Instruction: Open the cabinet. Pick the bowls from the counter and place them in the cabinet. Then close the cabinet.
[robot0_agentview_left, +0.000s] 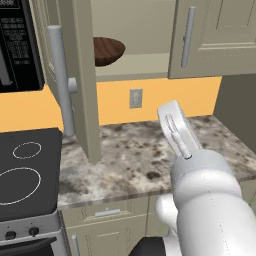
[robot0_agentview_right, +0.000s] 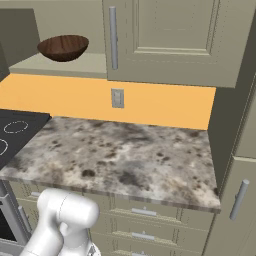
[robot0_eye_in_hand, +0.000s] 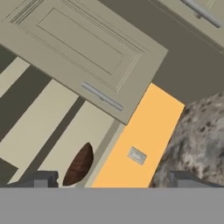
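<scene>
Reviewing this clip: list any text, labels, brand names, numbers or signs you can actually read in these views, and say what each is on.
No text can be read.
Black microwave control panel: rows of small white button markings, too small and blurred to read.
Black stove top: white burner rings only, no lettering.
Stove knobs: no legible marks.
Grey wall outlet: no label.

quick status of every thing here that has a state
cabinet left door: swung open
cabinet right door: closed
brown bowl: upright on the cabinet's bottom shelf
gripper: open, holding nothing
drawers below the counter: closed
</scene>
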